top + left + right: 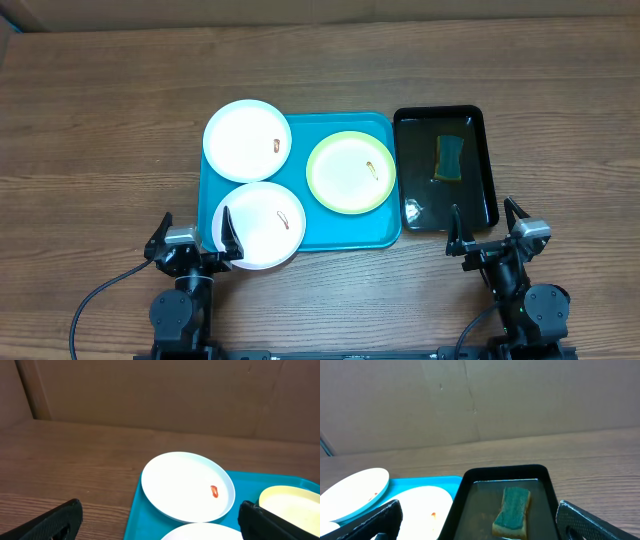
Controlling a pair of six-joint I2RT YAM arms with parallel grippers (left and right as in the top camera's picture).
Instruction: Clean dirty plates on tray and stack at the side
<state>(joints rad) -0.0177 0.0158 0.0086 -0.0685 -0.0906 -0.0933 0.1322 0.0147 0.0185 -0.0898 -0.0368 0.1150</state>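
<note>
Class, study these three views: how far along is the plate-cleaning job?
Done: nothing. The far white plate, near white plate and green-rimmed plate each show a smear and lie on the turquoise tray, none stacked aside. In hand: nothing; the left gripper and right gripper are open and empty, and the sponge lies in the black tray. Left: wiping all three and stacking them.

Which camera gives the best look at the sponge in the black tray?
Right wrist: the sponge lies close and large in the black tray. Overhead shows it small, from above; left wrist misses it.
</note>
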